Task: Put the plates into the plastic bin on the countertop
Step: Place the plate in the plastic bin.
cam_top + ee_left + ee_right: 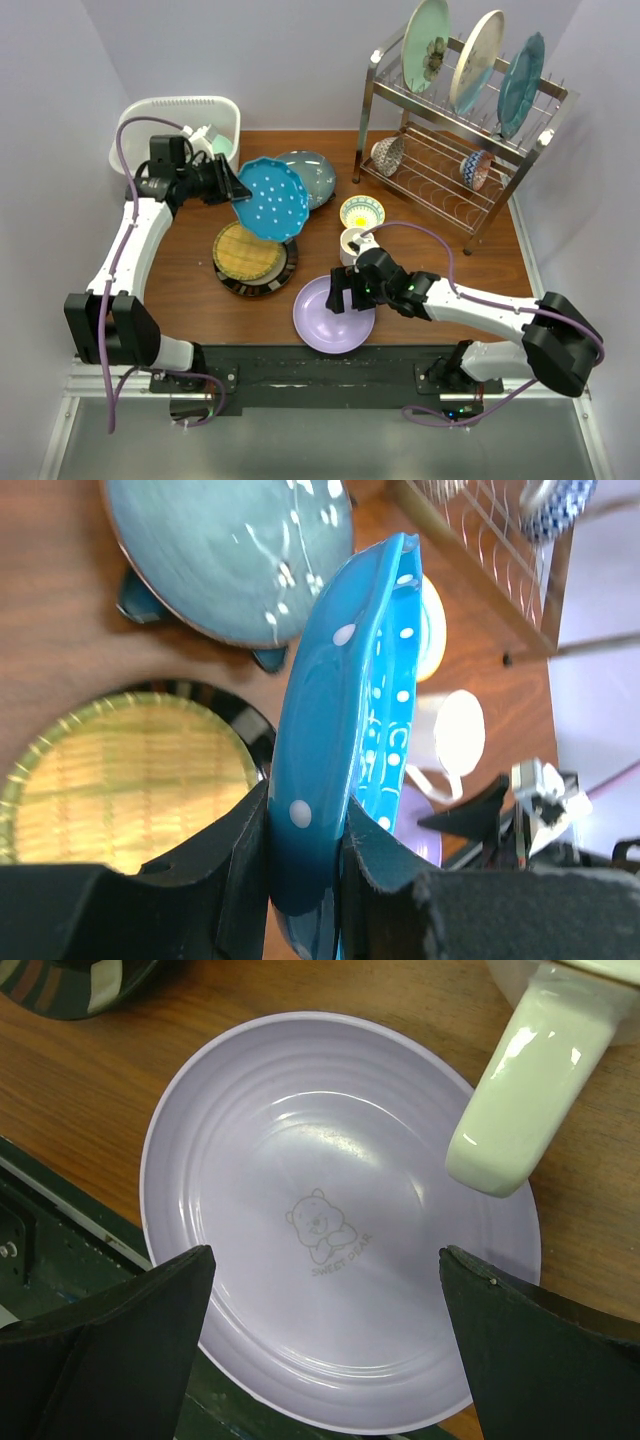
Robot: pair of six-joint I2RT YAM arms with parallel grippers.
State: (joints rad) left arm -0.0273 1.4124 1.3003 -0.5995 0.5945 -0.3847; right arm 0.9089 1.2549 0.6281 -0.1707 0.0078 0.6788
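My left gripper [232, 190] is shut on the rim of the blue dotted plate [272, 198] and holds it tilted above the countertop [180, 290]; the left wrist view shows the rim pinched between the fingers [240, 865], the plate [335, 710] edge-on. The white plastic bin [135, 120] stands at the back left with a dish inside. My right gripper [350, 296] is open above the lilac plate [325, 325], which lies flat near the front edge; the plate [330, 1220] fills the right wrist view between the fingers [130, 1350]. A black-rimmed plate with a yellow woven-patterned plate on top of it and a dark teal plate [318, 172] lie on the wood.
A steel wire rack [455, 170] at the back right holds three upright plates and two small bowls. A small patterned bowl [361, 211] and a white mug [350, 243] stand just behind the lilac plate. The mug handle [515, 1090] hangs over the plate's right side.
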